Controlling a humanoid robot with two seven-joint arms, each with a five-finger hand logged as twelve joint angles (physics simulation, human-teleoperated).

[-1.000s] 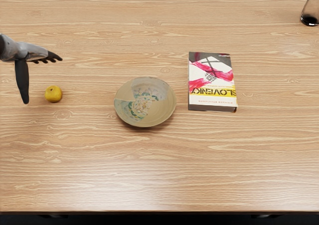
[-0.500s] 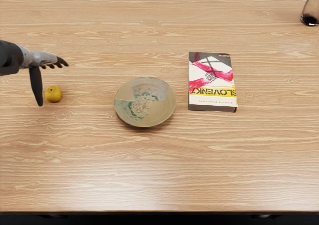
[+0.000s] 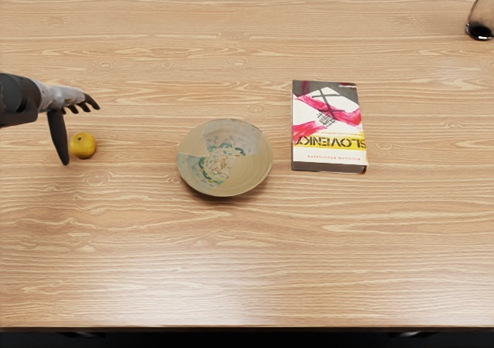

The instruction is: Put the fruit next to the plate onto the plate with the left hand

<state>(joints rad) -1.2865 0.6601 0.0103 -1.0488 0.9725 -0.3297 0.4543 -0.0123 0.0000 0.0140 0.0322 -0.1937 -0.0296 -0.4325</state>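
Note:
A small yellow fruit (image 3: 82,144) lies on the table at the left, well left of the beige patterned plate (image 3: 255,161). My left hand (image 3: 68,116) reaches in from the left edge and hovers just above and left of the fruit. Its fingers are spread, the thumb hangs down beside the fruit, and it holds nothing. The plate holds nothing. A dark glass object stands at the top right corner.
A book (image 3: 327,125) with a red, white and yellow cover lies flat to the right of the plate. The wooden table (image 3: 247,255) fills the view, with its front edge at the bottom.
The left hand came right toward the fruit, then moved slightly lower and further right, its thumb now close beside the fruit. The fruit, plate and book have not moved.

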